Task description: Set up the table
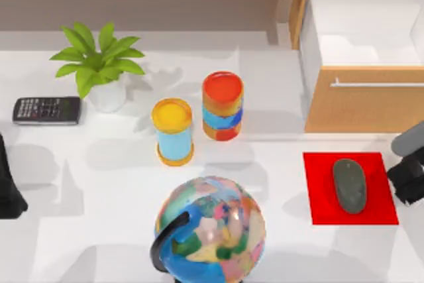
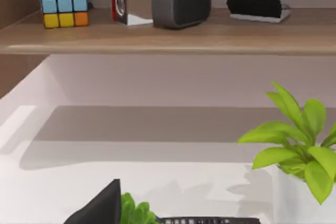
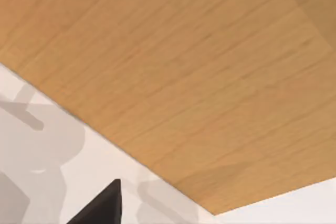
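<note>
Surface: the white surface [image 1: 99, 164] spans the whole top view; it is the task's own thing and everything else sits on it. Rigid, flat, smooth; I judge it fixed and not something to pick up, so handling means handling what rests on it.
Slip: smooth top, so I expect light items to slide if nudged sideways rather than lifted.
Mouse: dark grey mouse [image 1: 349, 185] lies on the red mat [image 1: 318, 190], near the right edge. Judged light, hard, rounded; take it across its narrow flanks from above.
Cups: yellow-topped cup [image 1: 173, 130] and red-topped striped cup [image 1: 222, 105] stand upright just beside each other at centre. Judged light, stiff, easy to tip; grip around the side wall, low.
Globe: multicoloured globe [image 1: 211, 233] at the near edge, on a dark arc mount. Round and probably slippery; the mount looks the safer hold.
Plant: potted plant [image 1: 101, 71] at left, with the calculator [image 1: 47, 110] just beside it.
Drawer: wooden cabinet drawer [image 1: 361, 44] stands open at upper right.
Left gripper: left gripper [image 1: 8, 193] parked at the left edge, holding nothing that I can see; I cannot tell its finger opening.
Right gripper: right gripper [image 1: 409, 180] at the right edge just beside the mat; opening likewise cannot be told, nothing seen in it.
</note>
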`<state>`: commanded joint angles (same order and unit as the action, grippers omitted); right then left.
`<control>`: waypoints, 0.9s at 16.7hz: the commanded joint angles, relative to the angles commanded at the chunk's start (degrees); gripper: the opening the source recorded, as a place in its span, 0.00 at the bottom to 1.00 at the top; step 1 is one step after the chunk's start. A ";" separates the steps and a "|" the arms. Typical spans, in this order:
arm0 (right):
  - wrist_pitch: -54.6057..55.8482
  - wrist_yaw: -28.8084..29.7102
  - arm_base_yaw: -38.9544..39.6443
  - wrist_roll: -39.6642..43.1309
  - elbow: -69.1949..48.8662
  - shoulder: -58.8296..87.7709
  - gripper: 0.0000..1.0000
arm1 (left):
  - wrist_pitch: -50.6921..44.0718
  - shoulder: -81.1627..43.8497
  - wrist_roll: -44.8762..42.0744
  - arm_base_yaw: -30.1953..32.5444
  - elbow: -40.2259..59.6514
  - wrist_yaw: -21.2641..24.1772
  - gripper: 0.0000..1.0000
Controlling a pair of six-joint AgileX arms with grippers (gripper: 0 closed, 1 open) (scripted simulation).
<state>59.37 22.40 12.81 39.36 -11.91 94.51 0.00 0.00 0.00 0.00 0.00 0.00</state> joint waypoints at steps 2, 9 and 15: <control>8.65 1.09 -0.16 7.76 2.98 1.87 1.00 | 0.00 0.00 0.00 0.00 0.00 0.00 1.00; 29.84 2.07 1.16 29.73 7.68 10.12 1.00 | 0.00 0.00 0.00 0.00 0.00 0.00 1.00; 37.99 0.66 4.04 42.01 5.20 15.81 1.00 | 0.00 0.00 0.00 0.00 0.00 0.00 1.00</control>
<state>97.37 23.06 16.85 81.37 -6.71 110.32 0.00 0.00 0.00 0.00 0.00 0.00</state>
